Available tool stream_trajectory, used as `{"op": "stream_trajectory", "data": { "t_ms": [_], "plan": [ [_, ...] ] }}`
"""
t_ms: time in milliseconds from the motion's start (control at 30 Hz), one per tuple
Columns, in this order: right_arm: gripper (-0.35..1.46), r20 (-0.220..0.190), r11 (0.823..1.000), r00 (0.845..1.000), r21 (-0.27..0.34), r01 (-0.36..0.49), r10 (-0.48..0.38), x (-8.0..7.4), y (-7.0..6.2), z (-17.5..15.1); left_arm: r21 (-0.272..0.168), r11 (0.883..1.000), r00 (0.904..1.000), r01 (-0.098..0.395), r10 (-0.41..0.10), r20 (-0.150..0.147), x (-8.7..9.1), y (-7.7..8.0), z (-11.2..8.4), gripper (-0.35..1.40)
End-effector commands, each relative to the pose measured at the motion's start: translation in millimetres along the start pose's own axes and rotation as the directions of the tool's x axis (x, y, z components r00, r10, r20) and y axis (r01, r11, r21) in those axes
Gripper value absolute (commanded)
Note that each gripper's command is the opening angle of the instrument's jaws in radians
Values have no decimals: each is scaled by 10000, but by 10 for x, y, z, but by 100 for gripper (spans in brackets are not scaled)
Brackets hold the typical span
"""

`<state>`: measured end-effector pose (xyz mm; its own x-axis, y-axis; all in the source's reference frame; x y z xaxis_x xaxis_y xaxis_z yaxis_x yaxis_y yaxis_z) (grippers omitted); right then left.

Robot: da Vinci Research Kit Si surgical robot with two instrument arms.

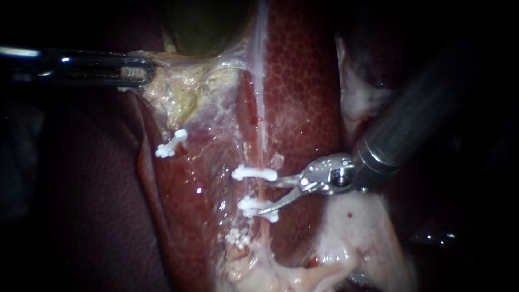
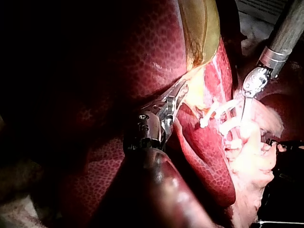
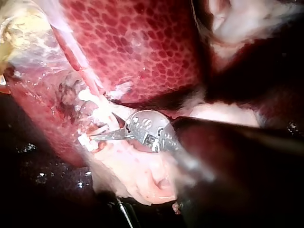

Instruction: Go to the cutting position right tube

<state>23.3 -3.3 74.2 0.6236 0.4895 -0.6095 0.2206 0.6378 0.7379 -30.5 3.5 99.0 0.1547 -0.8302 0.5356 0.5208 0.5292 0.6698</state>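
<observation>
The right tube [image 1: 262, 190] runs down over the liver [image 1: 300, 97] and carries two clips [image 1: 254, 173]. A third clip [image 1: 172, 144] sits well aside of it. The right instrument [image 1: 266, 197] holds its end effector apart, tips at the tube between those two clips. Well away from the tube, the left instrument [image 1: 141, 73] has its end effector clamped on the gallbladder [image 1: 205, 27] edge.

2 instrs [image 1: 138, 73] [image 1: 265, 197], 3 clips [image 1: 172, 143] [image 1: 254, 173] [image 1: 258, 208], 1 gallbladder [image 1: 205, 24], 1 liver [image 1: 297, 81].

The dark green glossy gallbladder [image 1: 208, 27] is cut off at the far edge. Pale yellow ragged tissue [image 1: 178, 89] buries the tips of your left instrument [image 1: 147, 71], clamped on it. The grey shaft of your right instrument [image 1: 264, 197] is blurred at the right.
</observation>
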Motion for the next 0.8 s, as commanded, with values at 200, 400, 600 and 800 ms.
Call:
{"op": "stream_trajectory", "data": {
  "t_ms": [200, 400, 600, 800],
  "plan": [
    [121, 2, 9990, 10000, 436, -44, 43, 7, 2, 10, 1, 10000, 10000, 0, 0, -1, 0, 0, 0, -35],
    [119, -29, 9972, 9998, 721, -200, 202, 6, 0, 12, -6, 10000, 10000, 2, -2, 2, 0, 0, 1, -35],
    [118, -165, 9957, 9995, 894, -238, 253, 11, -1, 18, -11, 10000, 10000, 3, -3, 4, 0, -1, 2, -35],
    [118, -338, 9949, 9990, 972, -265, 299, 16, 1, 28, -22, 10000, 10000, 5, -5, 8, 0, -2, 4, -35]
  ]
}}
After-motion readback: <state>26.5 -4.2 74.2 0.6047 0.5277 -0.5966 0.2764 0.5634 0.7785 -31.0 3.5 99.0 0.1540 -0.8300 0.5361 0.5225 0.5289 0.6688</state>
